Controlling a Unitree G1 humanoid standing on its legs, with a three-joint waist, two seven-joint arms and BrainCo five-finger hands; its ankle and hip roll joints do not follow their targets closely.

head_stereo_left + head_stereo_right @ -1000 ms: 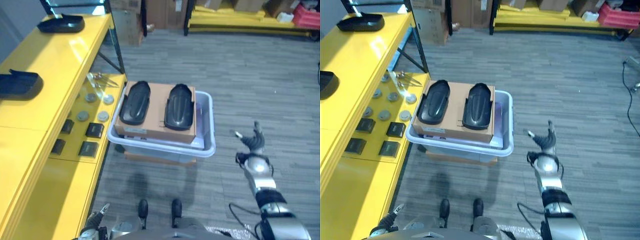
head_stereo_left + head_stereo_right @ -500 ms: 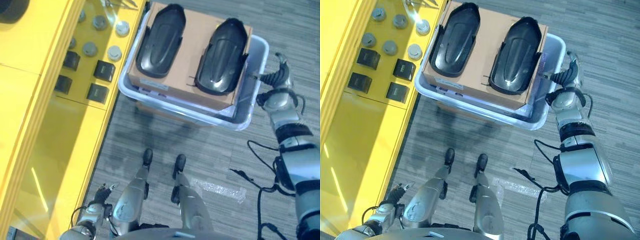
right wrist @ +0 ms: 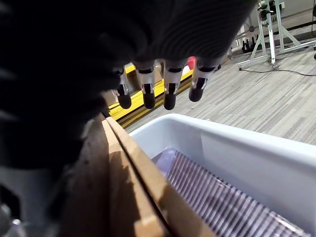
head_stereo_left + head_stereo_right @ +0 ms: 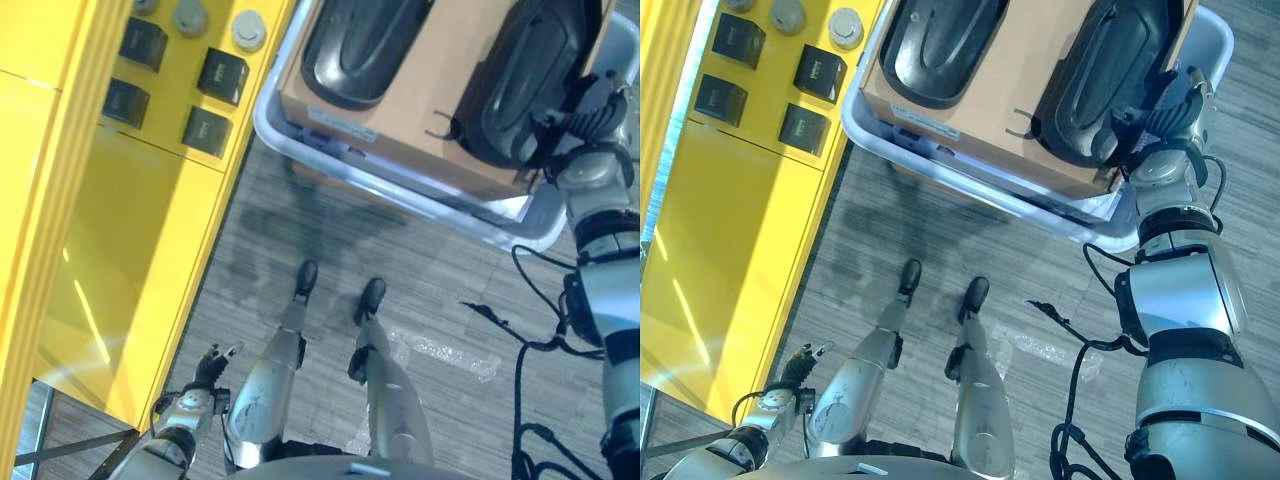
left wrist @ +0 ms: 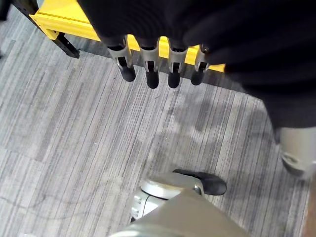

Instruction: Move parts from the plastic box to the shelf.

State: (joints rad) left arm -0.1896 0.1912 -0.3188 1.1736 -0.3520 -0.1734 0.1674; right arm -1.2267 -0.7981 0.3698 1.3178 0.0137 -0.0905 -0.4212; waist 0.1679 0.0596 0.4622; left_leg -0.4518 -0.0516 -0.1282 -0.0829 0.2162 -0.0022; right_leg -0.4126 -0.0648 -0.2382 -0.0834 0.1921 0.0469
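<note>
Two black parts on a cardboard box inside the plastic box beside the yellow shelf, right hand open-fingered over the plastic box's right edge, left hand relaxed, empty, low beside the shelf

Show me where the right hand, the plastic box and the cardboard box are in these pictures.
right hand (image 4: 1168, 100), right eye view, on its dark ribbed cover.
plastic box (image 4: 970, 187), right eye view, on its near rim.
cardboard box (image 4: 1035, 50), right eye view, on its bare top between the two black parts.
</note>
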